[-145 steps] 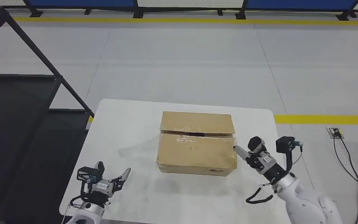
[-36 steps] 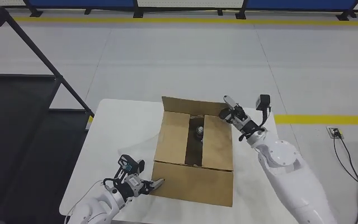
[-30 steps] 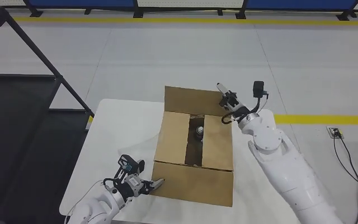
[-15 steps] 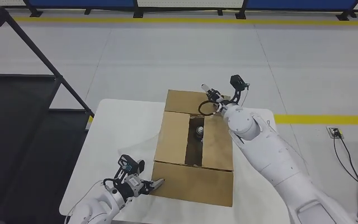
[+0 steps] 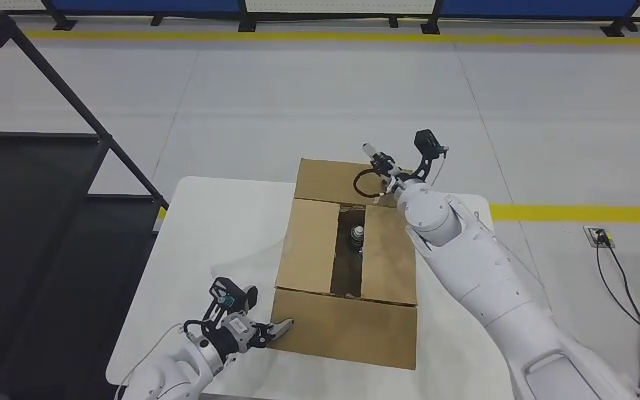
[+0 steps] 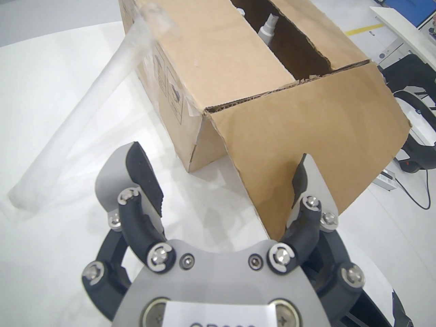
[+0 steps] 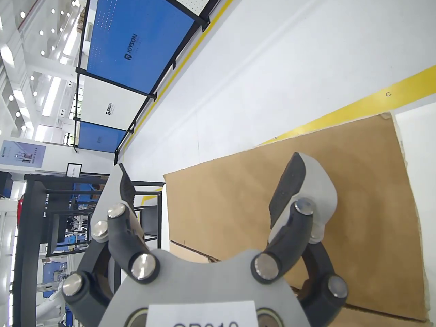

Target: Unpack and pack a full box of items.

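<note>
A brown cardboard box [image 5: 345, 262] stands mid-table with its outer flaps folded out. Between the two inner flaps a dark gap shows a white bottle [image 5: 354, 237], seen also as a bottle [image 6: 267, 30] in the left wrist view. My left gripper [image 5: 262, 333] is open at the near-left corner of the box. The near flap [image 6: 306, 144] hangs down with its edge against one finger [image 6: 303, 178] of my left gripper [image 6: 221, 175]. My right gripper [image 5: 375, 170] is open just above the far flap [image 5: 335, 180]. In its own view the right gripper [image 7: 207, 175] holds nothing over the far flap [image 7: 289, 205].
A translucent strip [image 6: 85, 103] lies on the white table [image 5: 220, 230] left of the box, one end stuck to the box wall. A black rack [image 5: 60, 250] stands beside the table's left edge. The table's far edge runs beneath the far flap.
The box, shut 4.8 s ago, now has its outer flaps open. My left gripper came up to the near flap. My right arm swung from the box's right side leftward over the far flap.
</note>
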### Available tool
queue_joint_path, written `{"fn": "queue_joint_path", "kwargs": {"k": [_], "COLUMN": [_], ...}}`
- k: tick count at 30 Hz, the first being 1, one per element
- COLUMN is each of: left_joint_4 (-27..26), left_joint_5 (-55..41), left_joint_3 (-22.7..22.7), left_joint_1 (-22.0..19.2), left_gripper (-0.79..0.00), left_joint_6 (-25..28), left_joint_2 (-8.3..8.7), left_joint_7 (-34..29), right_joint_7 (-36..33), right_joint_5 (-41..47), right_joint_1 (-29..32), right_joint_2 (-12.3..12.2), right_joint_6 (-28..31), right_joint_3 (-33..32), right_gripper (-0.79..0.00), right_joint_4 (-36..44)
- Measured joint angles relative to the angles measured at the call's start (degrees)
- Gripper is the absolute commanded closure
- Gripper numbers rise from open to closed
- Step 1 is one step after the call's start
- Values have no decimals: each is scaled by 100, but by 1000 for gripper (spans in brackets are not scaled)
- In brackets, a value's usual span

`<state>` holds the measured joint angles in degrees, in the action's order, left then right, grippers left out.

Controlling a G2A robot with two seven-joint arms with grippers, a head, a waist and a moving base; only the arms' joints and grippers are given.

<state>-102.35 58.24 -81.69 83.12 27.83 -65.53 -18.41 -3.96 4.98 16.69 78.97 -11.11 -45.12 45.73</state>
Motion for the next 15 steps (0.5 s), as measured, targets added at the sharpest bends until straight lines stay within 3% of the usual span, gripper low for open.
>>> {"fn": "queue_joint_path", "kwargs": {"k": [7,15], "left_joint_4": [34,275], "left_joint_5": [421,272], "left_joint_3": [150,152], "left_joint_1": [-84,-120], "left_gripper": [-785,-785], "left_joint_6": [-70,97], "left_joint_2": [5,18], "left_joint_7": [31,242], "right_joint_7": [-77,-113], "right_joint_5": [-83,30], "right_joint_1": [110,53], "right_joint_2": [37,133], "right_joint_6": [-233,272], "right_joint_3": [-100,-278], "right_gripper": [-785,-785], "right_joint_4": [-151,-513]}}
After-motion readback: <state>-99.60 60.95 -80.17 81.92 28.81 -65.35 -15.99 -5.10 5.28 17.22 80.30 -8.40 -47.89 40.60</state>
